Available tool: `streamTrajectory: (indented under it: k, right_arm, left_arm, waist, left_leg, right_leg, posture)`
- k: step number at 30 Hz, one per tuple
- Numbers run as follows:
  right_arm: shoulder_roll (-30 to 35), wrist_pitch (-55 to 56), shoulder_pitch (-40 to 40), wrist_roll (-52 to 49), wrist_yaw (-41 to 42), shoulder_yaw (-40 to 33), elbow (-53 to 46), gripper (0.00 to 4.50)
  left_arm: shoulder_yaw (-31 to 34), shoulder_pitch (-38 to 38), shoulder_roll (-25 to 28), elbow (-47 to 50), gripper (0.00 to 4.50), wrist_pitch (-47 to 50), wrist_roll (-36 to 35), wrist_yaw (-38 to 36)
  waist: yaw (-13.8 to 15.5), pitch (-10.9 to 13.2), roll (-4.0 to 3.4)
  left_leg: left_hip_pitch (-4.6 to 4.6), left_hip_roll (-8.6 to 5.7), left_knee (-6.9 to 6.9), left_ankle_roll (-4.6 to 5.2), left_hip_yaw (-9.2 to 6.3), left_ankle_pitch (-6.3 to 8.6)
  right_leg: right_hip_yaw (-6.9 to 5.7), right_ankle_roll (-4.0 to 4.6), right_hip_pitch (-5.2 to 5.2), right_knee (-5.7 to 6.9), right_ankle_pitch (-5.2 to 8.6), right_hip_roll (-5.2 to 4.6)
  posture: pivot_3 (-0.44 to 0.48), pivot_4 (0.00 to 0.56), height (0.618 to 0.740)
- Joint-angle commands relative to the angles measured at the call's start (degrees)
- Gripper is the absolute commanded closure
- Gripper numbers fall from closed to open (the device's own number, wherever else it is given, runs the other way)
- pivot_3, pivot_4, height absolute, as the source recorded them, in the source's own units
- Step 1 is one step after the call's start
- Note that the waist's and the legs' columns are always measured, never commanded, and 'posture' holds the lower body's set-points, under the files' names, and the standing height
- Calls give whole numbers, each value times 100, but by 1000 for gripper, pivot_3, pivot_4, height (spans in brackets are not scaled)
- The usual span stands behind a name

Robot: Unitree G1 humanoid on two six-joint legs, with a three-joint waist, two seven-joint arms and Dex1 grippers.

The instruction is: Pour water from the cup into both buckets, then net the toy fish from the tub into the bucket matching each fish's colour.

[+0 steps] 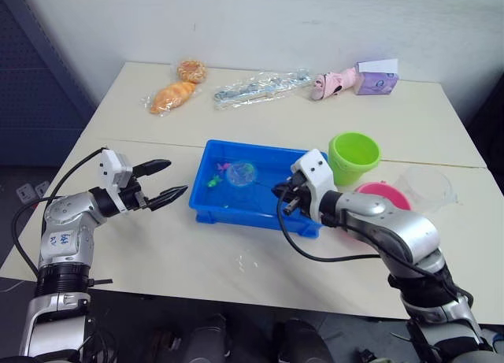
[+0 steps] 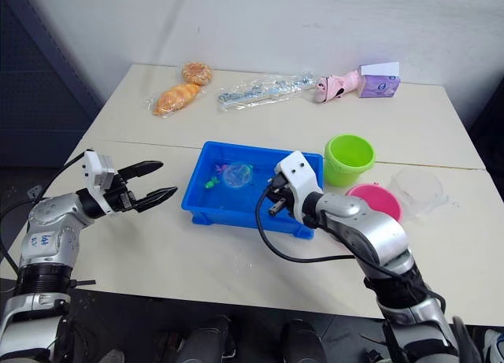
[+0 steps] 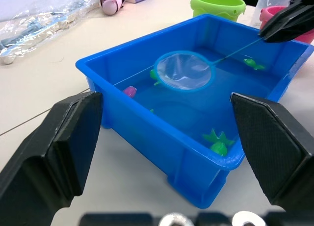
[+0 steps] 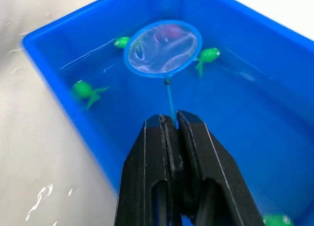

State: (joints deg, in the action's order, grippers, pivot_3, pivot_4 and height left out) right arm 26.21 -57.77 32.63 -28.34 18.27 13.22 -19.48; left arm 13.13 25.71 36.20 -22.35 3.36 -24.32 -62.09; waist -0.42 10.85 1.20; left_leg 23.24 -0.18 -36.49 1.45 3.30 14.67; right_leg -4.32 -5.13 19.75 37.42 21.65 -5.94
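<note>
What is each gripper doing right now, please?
Left gripper: open, holding nothing, beside the tub.
Right gripper: closed on the net handle, hoop over the tub.

pink fish (image 4: 164,32) veiled behind net (image 4: 163,48) mesh, shape unclear
</note>
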Motion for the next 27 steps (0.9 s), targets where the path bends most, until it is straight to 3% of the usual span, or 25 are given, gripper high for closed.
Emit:
streamTrajectory:
  k: [1,27]
  right_arm:
    - [-211,-116,272,265,-28,172,282,4500]
    - [-1382,143,1293,1404,109,391,1907,4500]
  left_arm:
    - [109,-71,47,329,56,63,-97,74]
    - [146,-112,82,421,56,202,-75,181]
  waist:
    - [-18,0,0]
    - [-142,0,0]
  left_leg:
    - [1,0,0,0,1,0]
    - [8,-2,22,-8,33,-5]
  right_leg:
    - [0,0,3,1,0,0]
    - [12,0,53,37,0,-7]
  posture:
    - [0,150,740]
    - [0,150,740]
